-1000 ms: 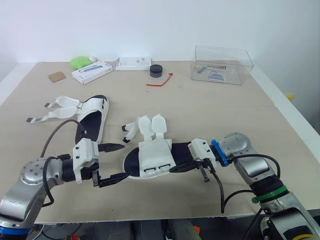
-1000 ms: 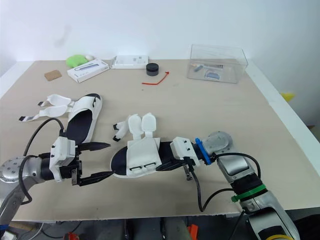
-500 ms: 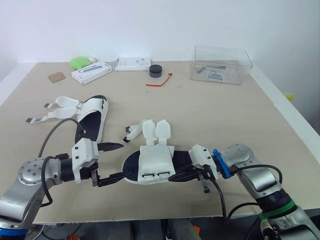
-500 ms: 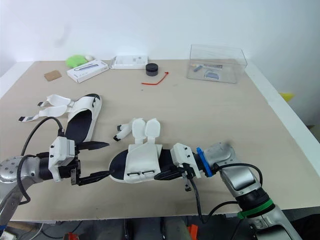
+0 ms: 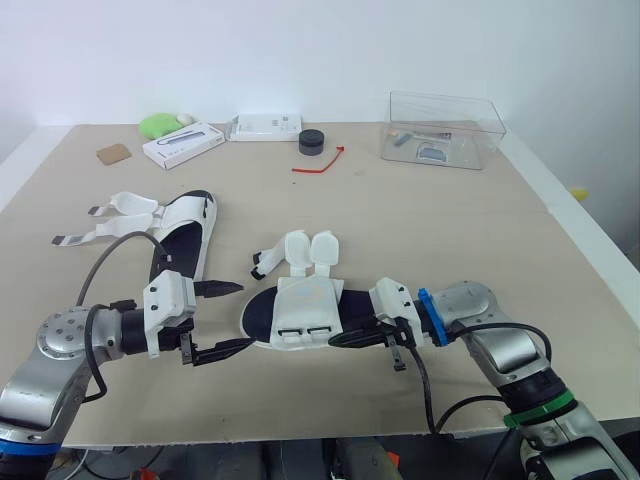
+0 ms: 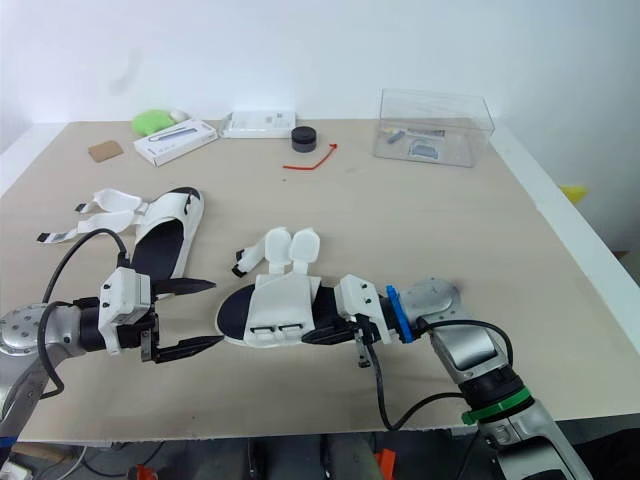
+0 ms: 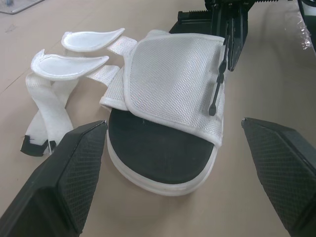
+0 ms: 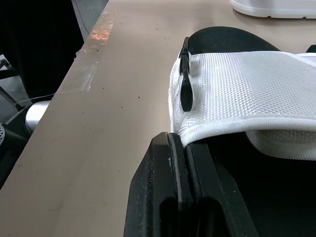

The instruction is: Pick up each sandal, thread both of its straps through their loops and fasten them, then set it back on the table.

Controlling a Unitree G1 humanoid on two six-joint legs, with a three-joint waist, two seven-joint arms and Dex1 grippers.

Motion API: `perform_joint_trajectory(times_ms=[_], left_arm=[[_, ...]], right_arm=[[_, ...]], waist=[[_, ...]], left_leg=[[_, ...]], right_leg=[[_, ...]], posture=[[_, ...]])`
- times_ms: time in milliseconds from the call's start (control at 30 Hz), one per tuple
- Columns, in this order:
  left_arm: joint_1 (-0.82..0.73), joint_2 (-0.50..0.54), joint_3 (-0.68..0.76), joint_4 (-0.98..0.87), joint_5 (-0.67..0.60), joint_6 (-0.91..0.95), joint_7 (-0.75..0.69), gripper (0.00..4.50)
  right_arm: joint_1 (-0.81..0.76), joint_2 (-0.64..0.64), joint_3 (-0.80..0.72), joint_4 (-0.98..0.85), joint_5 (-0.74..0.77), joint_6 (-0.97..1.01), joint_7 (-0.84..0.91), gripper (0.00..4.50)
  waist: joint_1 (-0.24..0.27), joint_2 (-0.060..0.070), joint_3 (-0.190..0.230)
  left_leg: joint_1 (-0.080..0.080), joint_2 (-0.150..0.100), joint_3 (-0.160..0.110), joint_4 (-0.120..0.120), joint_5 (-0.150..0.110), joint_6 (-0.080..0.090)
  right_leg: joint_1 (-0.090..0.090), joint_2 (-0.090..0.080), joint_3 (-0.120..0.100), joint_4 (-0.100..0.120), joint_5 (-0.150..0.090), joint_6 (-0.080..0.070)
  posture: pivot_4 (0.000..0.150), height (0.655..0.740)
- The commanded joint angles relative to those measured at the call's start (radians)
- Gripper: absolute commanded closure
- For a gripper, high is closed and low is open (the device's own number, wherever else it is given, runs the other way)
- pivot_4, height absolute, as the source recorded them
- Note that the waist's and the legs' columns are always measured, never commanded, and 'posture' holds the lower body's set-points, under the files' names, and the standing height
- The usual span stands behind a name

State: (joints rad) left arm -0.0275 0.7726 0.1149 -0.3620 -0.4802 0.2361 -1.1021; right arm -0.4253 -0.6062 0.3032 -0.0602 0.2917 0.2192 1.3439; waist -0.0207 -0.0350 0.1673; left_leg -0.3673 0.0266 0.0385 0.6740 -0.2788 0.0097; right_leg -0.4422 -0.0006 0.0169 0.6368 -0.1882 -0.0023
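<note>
Stereo pair with both wrist views. You see the near sandal (image 5: 300,315) lying flat at the middle of the table (image 5: 430,230), toe toward the robot's left, black footbed up. Your right gripper (image 5: 348,339) lies low at its heel end, fingers pressed together. They appear to pinch the sandal's edge just beside the white mesh upper (image 8: 247,94), though the contact itself is hidden. Your left gripper (image 5: 245,316) is spread wide and holds nothing, its two fingers (image 7: 64,187) flanking the toe without touching it. Both straps (image 5: 308,248) lie thrown back beyond the upper, unthreaded, their black-tipped ends (image 5: 258,268) resting on the table. The far sandal (image 5: 188,235) lies further to the robot's left, its loose straps (image 5: 112,215) spread open away from it. A clear box (image 5: 445,128) stands well apart at the back right
</note>
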Motion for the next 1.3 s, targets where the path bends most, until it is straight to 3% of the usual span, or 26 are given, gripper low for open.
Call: perform_joint_trajectory(times_ms=[33, 267, 300, 333, 433, 567, 700, 900, 1067, 1300], left_arm=[[-0.011, 0.007, -0.004, -0.005, 0.012, -0.024, -0.003, 0.0], [-0.059, -0.013, -0.052, 0.051, 0.05, -0.037, 0.001, 0.0], [-0.066, -0.014, -0.057, 0.057, 0.051, -0.036, -0.001, 0.0], [-0.074, -0.015, -0.064, 0.063, 0.053, -0.036, -0.003, 0.0], [-0.11, -0.028, -0.098, 0.095, 0.076, -0.054, -0.004, 0.75], [-0.155, -0.043, -0.136, 0.147, 0.118, -0.088, -0.012, 2.54], [-0.175, -0.035, -0.164, 0.191, 0.152, -0.116, -0.039, 4.41], [-0.18, -0.024, -0.199, 0.247, 0.215, -0.201, -0.076, 4.47], [-0.185, -0.033, -0.209, 0.263, 0.233, -0.228, -0.077, 4.47], [-0.187, -0.033, -0.209, 0.273, 0.251, -0.255, -0.073, 4.47]], right_arm=[[-0.011, -0.021, -0.008, 0.004, 0.007, 0.0, 0.028, 3.56], [0.016, -0.086, -0.058, -0.047, 0.071, 0.032, 0.082, 0.35], [0.02, -0.096, -0.063, -0.056, 0.082, 0.042, 0.088, 0.11], [0.022, -0.11, -0.073, -0.069, 0.1, 0.066, 0.093, 0.11], [0.0, -0.154, -0.131, -0.104, 0.219, 0.259, 0.085, 0.0], [-0.128, -0.156, -0.204, -0.048, 0.374, 0.558, 0.021, 0.0], [-0.282, -0.073, -0.232, 0.088, 0.391, 0.706, -0.116, 0.0], [-0.46, 0.04, -0.173, 0.388, 0.264, 0.817, -0.285, 0.0], [-0.558, 0.097, -0.131, 0.596, 0.212, 0.879, -0.272, 0.0], [-0.718, 0.221, -0.215, 0.831, 0.24, 0.928, -0.255, 0.0]], waist=[[0.0, 0.0, 0.0], [0.0, 0.0, 0.0], [0.001, 0.0, 0.0], [0.001, 0.0, 0.0], [0.001, 0.0, 0.0], [-0.004, 0.0, 0.0], [-0.004, -0.001, 0.0], [-0.001, -0.002, 0.0], [-0.002, -0.001, 0.0], [-0.005, -0.001, 0.0]], left_leg=[[0.0, 0.0, 0.0, 0.0, 0.0, 0.0], [0.0, 0.0, 0.0, 0.0, 0.0, 0.0], [0.0, 0.0, 0.0, 0.0, 0.0, 0.0], [-0.001, 0.0, 0.0, 0.0, 0.0, 0.0], [0.0, 0.0, 0.0, 0.0, 0.0, 0.0], [0.0, 0.0, 0.001, 0.0, 0.0, 0.0], [0.001, 0.001, 0.0, 0.0, 0.0, 0.0], [-0.002, 0.003, 0.001, 0.0, 0.0, 0.0], [-0.003, 0.003, 0.0, -0.001, 0.0, 0.001], [-0.003, 0.002, 0.0, -0.001, -0.001, 0.002]], right_leg=[[0.0, 0.0, 0.0, 0.0, 0.0, 0.0], [0.0, 0.0, 0.0, 0.0, 0.0, 0.0], [0.0, 0.0, 0.0, 0.0, 0.0, 0.0], [0.0, 0.0, 0.0, 0.0, 0.0, 0.0], [0.0, 0.0, 0.0, 0.0, 0.0, 0.0], [0.0, 0.001, 0.0, 0.0, 0.001, -0.001], [0.0, 0.003, 0.001, 0.0, 0.003, -0.003], [-0.002, 0.007, -0.001, 0.0, 0.002, -0.009], [-0.003, 0.004, 0.001, 0.0, 0.004, -0.013], [-0.003, 0.003, 0.001, 0.0, 0.004, -0.011]], posture=[[0.15, 0.74], [0.15, 0.74], [0.15, 0.74], [0.15, 0.74], [0.15, 0.74], [0.15, 0.74], [0.15, 0.74], [0.15, 0.74], [0.15, 0.74], [0.15, 0.74]])
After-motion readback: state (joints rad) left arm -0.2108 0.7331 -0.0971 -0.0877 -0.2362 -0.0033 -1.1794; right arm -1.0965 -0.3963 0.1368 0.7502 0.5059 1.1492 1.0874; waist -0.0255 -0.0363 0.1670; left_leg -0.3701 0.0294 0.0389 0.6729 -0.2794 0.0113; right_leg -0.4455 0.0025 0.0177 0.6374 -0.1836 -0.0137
